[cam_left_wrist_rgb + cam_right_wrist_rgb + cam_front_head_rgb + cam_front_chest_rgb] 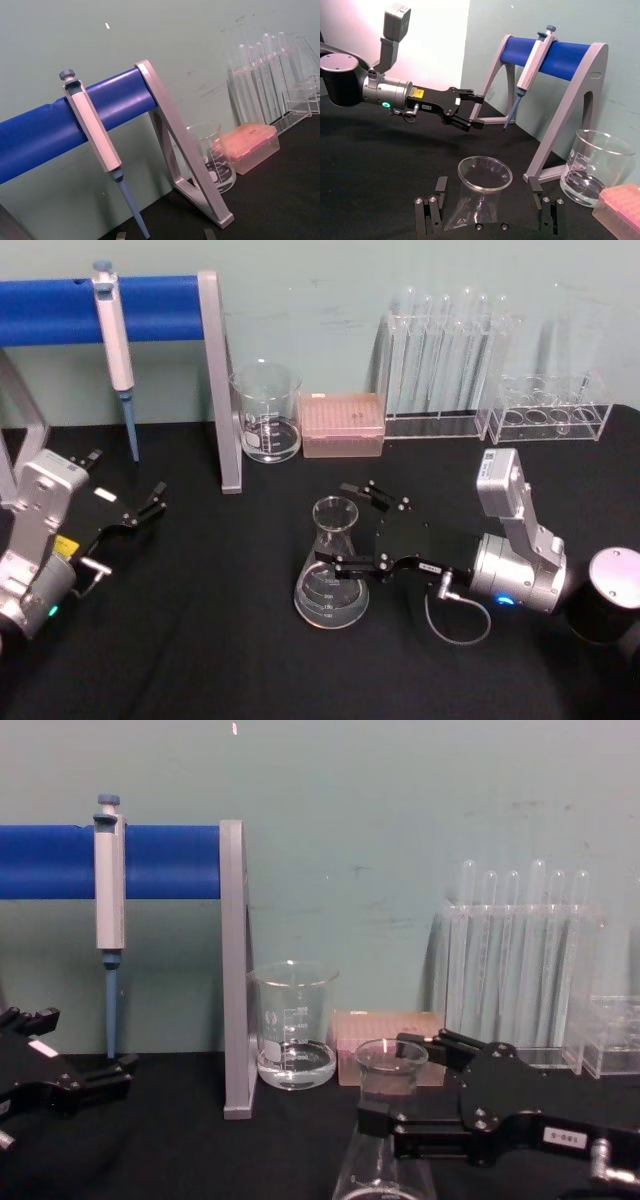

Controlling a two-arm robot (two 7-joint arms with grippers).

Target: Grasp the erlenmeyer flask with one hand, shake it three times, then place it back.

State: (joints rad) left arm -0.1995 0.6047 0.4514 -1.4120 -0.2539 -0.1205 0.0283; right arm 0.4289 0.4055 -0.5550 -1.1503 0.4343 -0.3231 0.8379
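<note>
In the chest view, the lower edge cuts off the wide base of the erlenmeyer flask [390,1072]. In the head view, the near finger of the right gripper [332,523] crosses the flask and hides a strip of its glass. The white marks on the flask are too small to read. Far left of the flask, the chest view's edge cuts off the left gripper [80,1045] and the blue bar [170,862].

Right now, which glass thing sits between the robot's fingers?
The conical erlenmeyer flask, between the open jaws of the right gripper. The beaker and test tubes stand by the wall; left gripper parked aside.
</note>
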